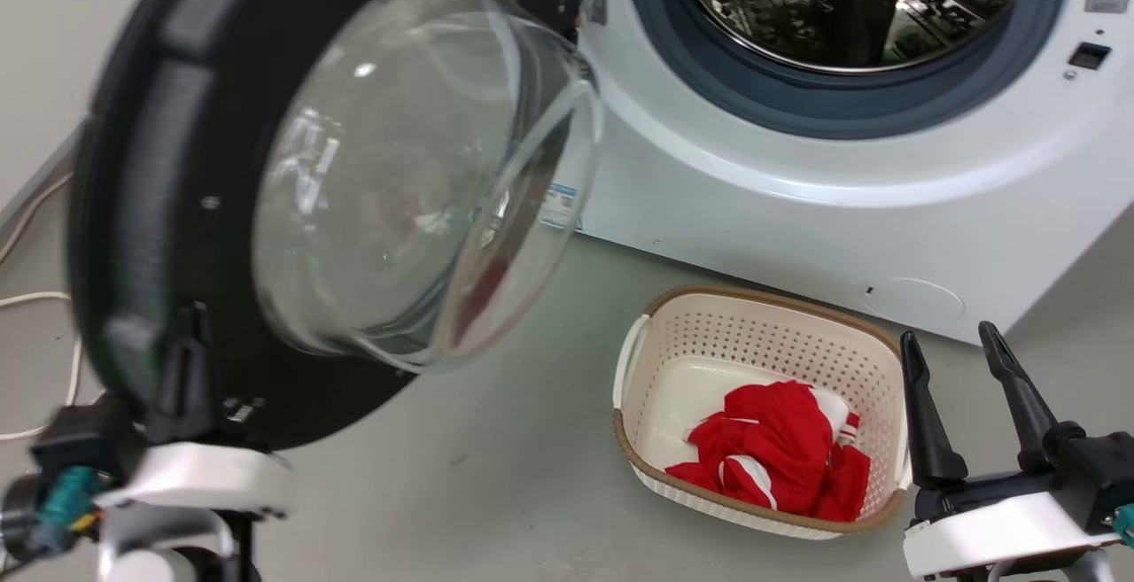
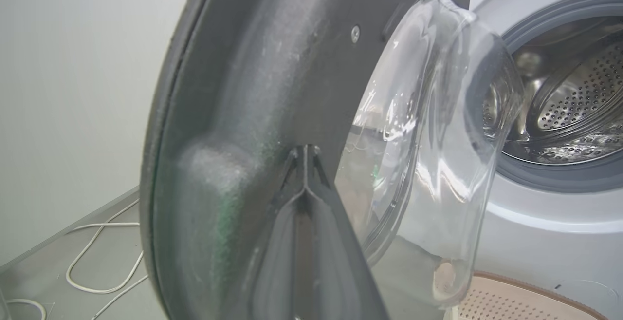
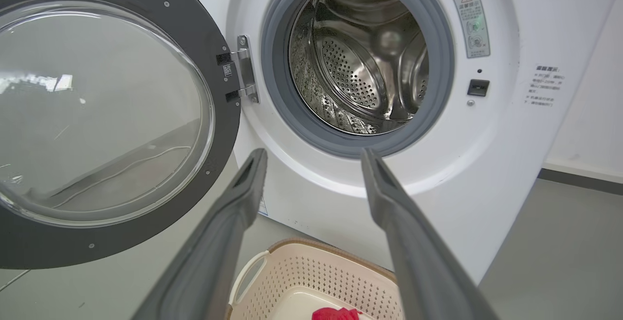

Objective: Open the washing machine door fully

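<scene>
The washing machine door [image 1: 142,166] stands swung out to the left of the white washing machine [image 1: 797,210], its glass bowl bulging toward me. My left gripper [image 1: 188,334] is at the door's lower rim. In the left wrist view its fingers [image 2: 304,157] are pressed together, shut, with their tips against the door's dark inner face [image 2: 253,91]. My right gripper [image 1: 961,343] hangs open at the lower right, apart from the door. The right wrist view shows this gripper [image 3: 314,157] facing the machine [image 3: 486,164], with the steel drum exposed and the door [image 3: 48,256] hinged at the left.
A cream perforated basket [image 1: 762,325] holding a red cloth [image 1: 780,449] sits on the grey floor in front of the machine, just left of my right gripper. White cables [image 1: 35,298] lie on the floor by the wall behind the door.
</scene>
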Controlling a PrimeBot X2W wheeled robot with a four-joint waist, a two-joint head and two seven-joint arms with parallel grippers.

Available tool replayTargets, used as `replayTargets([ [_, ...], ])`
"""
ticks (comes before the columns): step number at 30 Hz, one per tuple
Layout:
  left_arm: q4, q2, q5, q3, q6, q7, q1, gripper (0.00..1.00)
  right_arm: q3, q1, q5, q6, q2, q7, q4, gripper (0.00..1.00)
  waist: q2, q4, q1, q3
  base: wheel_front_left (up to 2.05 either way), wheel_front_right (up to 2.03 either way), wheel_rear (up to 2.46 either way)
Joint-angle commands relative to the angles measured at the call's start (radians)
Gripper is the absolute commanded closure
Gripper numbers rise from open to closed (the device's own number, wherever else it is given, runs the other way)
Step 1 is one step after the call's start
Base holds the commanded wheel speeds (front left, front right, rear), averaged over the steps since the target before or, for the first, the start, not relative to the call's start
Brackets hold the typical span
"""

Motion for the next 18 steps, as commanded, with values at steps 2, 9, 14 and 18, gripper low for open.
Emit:
replayTargets([
  [2, 0.035, 0.021, -0.022, 0.041, -0.006, -0.02, -0.041, 1.0, -0.001, -0.013, -0.002, -0.001, 0.001, 0.0, -0.002, 0.0, 0.0, -0.015, 0.0, 0.009, 0.0, 0.0, 0.0],
  [9, 0.216, 0.06, -0.081, 0.12, -0.052, -0.087, -0.172, 1.0, -0.009, -0.029, -0.027, -0.001, 0.001, 0.005, -0.017, 0.0, 0.0, -0.037, 0.0, 0.033, 0.0, 0.0, 0.0],
  [14, 0.349, 0.103, -0.091, 0.165, -0.078, -0.126, -0.263, 1.0, -0.011, -0.039, -0.031, -0.001, 0.001, 0.008, -0.022, 0.0, 0.0, -0.057, 0.0, 0.04, 0.0, 0.0, 0.0],
  [18, 0.431, 0.124, -0.079, 0.187, -0.094, -0.142, -0.301, 1.0, -0.015, -0.044, -0.027, -0.001, 0.001, 0.005, -0.02, 0.0, 0.0, -0.072, 0.0, 0.039, 0.0, 0.0, 0.0],
])
